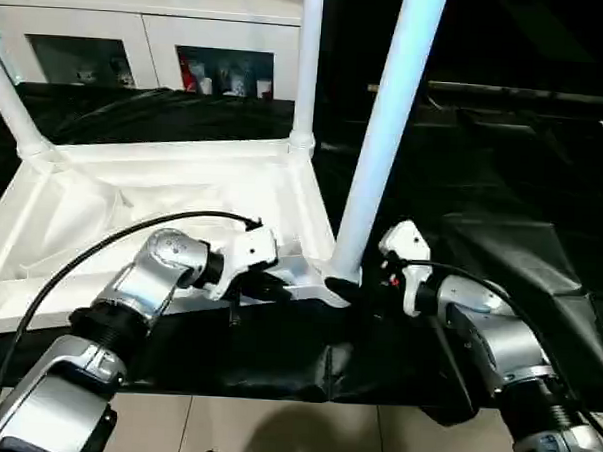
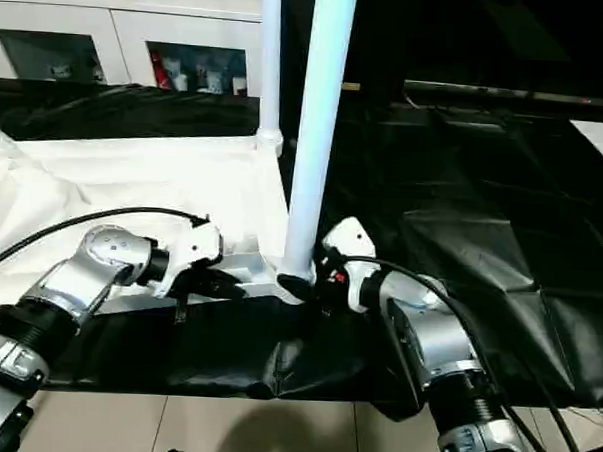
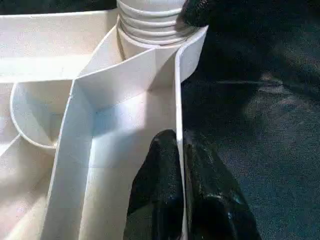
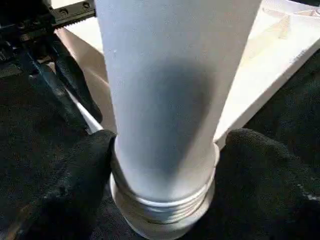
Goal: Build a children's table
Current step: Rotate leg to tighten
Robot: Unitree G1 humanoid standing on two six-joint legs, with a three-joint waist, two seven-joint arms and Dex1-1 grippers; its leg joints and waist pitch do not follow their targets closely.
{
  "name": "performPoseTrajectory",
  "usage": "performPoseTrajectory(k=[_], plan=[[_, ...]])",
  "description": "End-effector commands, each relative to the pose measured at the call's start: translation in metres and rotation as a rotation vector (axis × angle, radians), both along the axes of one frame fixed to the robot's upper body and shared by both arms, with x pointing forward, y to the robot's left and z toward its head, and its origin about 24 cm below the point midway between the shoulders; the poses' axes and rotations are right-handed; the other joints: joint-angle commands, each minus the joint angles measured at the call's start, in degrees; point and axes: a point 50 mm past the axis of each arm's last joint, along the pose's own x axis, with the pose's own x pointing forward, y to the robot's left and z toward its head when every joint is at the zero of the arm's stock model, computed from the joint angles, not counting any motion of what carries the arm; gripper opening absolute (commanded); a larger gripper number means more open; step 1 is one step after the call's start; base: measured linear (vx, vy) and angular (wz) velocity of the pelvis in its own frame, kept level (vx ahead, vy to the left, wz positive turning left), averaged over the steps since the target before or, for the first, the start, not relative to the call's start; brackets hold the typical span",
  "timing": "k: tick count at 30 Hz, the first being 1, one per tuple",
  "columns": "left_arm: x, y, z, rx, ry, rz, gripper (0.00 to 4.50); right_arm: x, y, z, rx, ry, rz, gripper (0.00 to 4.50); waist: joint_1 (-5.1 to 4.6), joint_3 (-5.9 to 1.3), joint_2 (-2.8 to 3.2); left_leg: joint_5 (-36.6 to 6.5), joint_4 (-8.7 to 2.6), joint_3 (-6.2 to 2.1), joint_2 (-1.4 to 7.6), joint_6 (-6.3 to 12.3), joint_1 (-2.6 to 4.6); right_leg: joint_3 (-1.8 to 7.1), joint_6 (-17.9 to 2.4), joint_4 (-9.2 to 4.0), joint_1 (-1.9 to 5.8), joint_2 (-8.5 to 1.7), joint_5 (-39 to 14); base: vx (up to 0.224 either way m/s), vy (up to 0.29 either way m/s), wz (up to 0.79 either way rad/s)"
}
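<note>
On the black-draped bench (image 1: 540,256), the children's table top (image 1: 132,204) lies upside down with its ribbed underside facing up, occupying the 9 to 11 o'clock sector of the head view. Three legs stand in its corner sockets: one at the far-left corner (image 1: 12,98), one at the far-right corner (image 1: 308,66), and the near-right leg (image 1: 386,130), which rises at 12 o'clock from the near corner socket (image 3: 150,45). Threads at the base of the near-right leg remain exposed above the socket rim, so this leg is judged not yet fully screwed home. The near-left corner lies outside the views, so the fourth leg cannot be confirmed. Remaining work, by judgement: seat this leg, verify the fourth, then turn the table upright. The left hand (image 3: 181,175) is closed, pinching the top's near edge wall just beside the socket to steady it. The right hand (image 4: 165,165) brackets the base of the near-right leg, fingers (image 4: 70,180) spread wide on either side and not yet closed on it.
</note>
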Motion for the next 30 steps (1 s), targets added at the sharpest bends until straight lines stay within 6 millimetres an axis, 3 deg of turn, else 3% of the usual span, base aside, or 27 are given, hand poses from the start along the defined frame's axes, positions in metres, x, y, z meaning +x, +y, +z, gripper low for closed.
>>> performPoseTrajectory(k=[1, 10, 16, 18, 23, 24, 26, 28, 30], plan=[[-0.004, 0.001, -0.006, -0.079, 0.036, 0.049, 0.00, 0.002, -0.002, 0.001, -0.010, -0.012, 0.001, 3.66, 0.16, -3.38, -1.11, -13.89, -3.98, -0.93, 1.44, 0.70, 1.13, 2.01, -10.82, -4.86, 2.02, -3.53, -14.09, 0.000, 0.000, 0.00], [-0.004, 0.003, -0.006, -0.081, 0.036, 0.061, 0.00, 0.003, -0.001, -0.003, -0.006, -0.003, 0.012, 3.01, 0.00, -3.30, -1.19, -14.35, -4.03, -0.92, 1.43, 0.70, 1.10, 2.03, -10.68, -4.96, 1.94, -3.49, -14.87, 0.000, 0.000, 0.00], [0.010, -0.008, -0.005, -0.113, -0.020, 0.229, 0.00, 0.009, 0.002, -0.020, 0.047, 0.023, -0.231, 2.77, -0.48, -3.18, -1.26, -15.22, -4.12, -0.92, 1.33, -0.08, 1.28, 2.02, -10.50, -5.33, 1.66, -3.57, -17.49, 0.000, 0.000, 0.00], [0.019, -0.018, -0.006, -0.109, -0.046, 0.319, 0.00, 0.010, 0.012, -0.032, 0.047, 0.041, -0.361, 2.76, -0.47, -3.13, -1.16, -15.66, -4.17, -0.88, 1.30, -0.42, 1.45, 2.10, -10.05, -5.50, 1.38, -3.45, -18.47, 0.000, 0.000, 0.00], [0.027, -0.032, -0.003, -0.125, -0.064, 0.411, 0.00, 0.014, 0.028, -0.038, 0.040, 0.050, -0.470, 2.75, -0.54, -3.02, -1.14, -16.97, -4.39, -1.07, 1.21, -0.92, 1.45, 2.08, -9.08, -5.85, 1.37, -3.52, -20.62, 0.000, 0.000, 0.00], [0.031, -0.045, -0.002, -0.125, -0.092, 0.445, 0.00, 0.018, 0.045, -0.039, 0.047, 0.057, -0.515, 2.75, -0.66, -3.08, -1.00, -17.21, -4.40, -1.09, 1.20, -1.04, 1.41, 2.10, -9.03, -5.86, 1.34, -3.54, -20.57, 0.000, 0.000, 0.00], [0.031, -0.059, -0.001, -0.137, -0.103, 0.444, 0.00, 0.019, 0.064, -0.037, 0.055, 0.053, -0.477, 2.75, -0.83, -3.00, -1.02, -18.16, -4.45, -1.17, 1.09, -1.25, 1.51, 2.01, -8.89, -6.03, 1.32, -3.53, -21.65, 0.000, 0.000, 0.00], [0.031, -0.061, -0.001, -0.138, -0.111, 0.439, 0.00, 0.019, 0.067, -0.036, 0.052, 0.044, -0.465, 2.75, -0.56, -3.02, -1.07, -18.36, -4.41, -1.15, 1.19, -0.74, 1.62, 2.05, -8.48, -6.19, 1.31, -3.68, -21.76, 0.000, 0.000, 0.00], [0.030, -0.061, -0.001, -0.129, -0.125, 0.421, 0.00, 0.020, 0.067, -0.034, 0.070, 0.028, -0.458, 2.75, -0.47, -3.10, -1.14, -17.58, -4.57, -1.21, 1.19, -0.20, 1.26, 1.99, -8.14, -6.04, 1.57, -3.66, -20.39, 0.000, 0.000, 0.00]])
